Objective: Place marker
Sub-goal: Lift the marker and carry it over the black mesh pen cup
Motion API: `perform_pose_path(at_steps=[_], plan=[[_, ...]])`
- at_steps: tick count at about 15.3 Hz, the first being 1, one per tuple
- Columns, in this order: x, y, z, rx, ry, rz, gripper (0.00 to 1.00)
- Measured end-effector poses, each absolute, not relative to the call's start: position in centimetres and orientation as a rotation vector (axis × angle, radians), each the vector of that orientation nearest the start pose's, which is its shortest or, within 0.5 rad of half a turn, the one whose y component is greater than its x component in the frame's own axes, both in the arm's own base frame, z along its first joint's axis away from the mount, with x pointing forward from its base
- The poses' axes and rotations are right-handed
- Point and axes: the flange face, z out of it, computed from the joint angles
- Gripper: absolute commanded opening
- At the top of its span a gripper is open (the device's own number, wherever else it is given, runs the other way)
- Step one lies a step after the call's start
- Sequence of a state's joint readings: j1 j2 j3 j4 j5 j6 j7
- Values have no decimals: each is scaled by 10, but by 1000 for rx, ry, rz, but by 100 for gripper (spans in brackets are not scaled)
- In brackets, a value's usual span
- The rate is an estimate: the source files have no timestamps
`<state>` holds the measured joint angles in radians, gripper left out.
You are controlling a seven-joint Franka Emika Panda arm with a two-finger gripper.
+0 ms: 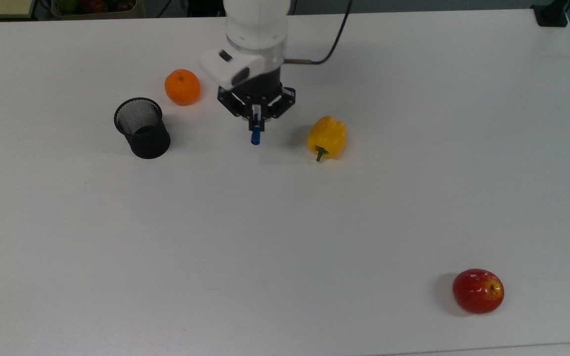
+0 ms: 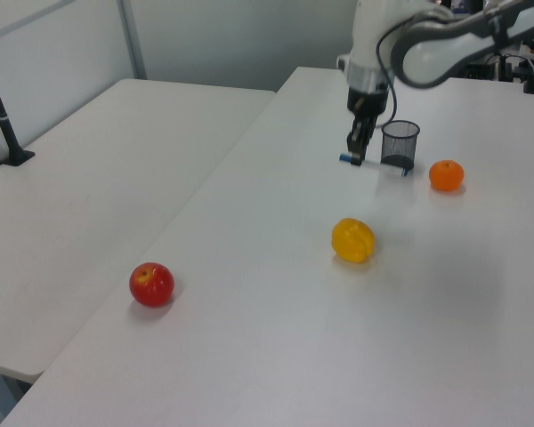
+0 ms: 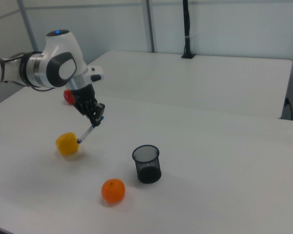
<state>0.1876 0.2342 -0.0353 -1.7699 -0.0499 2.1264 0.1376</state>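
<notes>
My gripper (image 1: 255, 121) is shut on the marker (image 1: 255, 137), a slim white pen whose blue cap sticks out below the fingers in the top view. The marker hangs in the air, clear of the table. Seen from the right view, the marker (image 3: 88, 132) slants down from the gripper (image 3: 97, 119) toward the yellow pepper. From the left view, the gripper (image 2: 356, 157) holds the marker (image 2: 375, 165) roughly level, in front of the black cup.
A black mesh cup (image 1: 141, 127) stands upright at the top view's left of the gripper, with an orange (image 1: 182, 87) behind it. The yellow pepper (image 1: 326, 137) lies to the top view's right. A red apple (image 1: 478, 290) sits near the front right of the white table (image 1: 285, 237).
</notes>
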Motion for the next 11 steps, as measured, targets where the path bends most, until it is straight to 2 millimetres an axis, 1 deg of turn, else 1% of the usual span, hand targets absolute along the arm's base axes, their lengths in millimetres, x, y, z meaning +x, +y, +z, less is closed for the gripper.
perform_pose_path(at_steps=[3,5,8,11], plan=[[627,57,478,-3158,34,-296,10],[625,28,495,-3153,108,-339,10],[625,-15,504,-3165,202,-380,10],[630,-55,508,-3149,291,-504,10]])
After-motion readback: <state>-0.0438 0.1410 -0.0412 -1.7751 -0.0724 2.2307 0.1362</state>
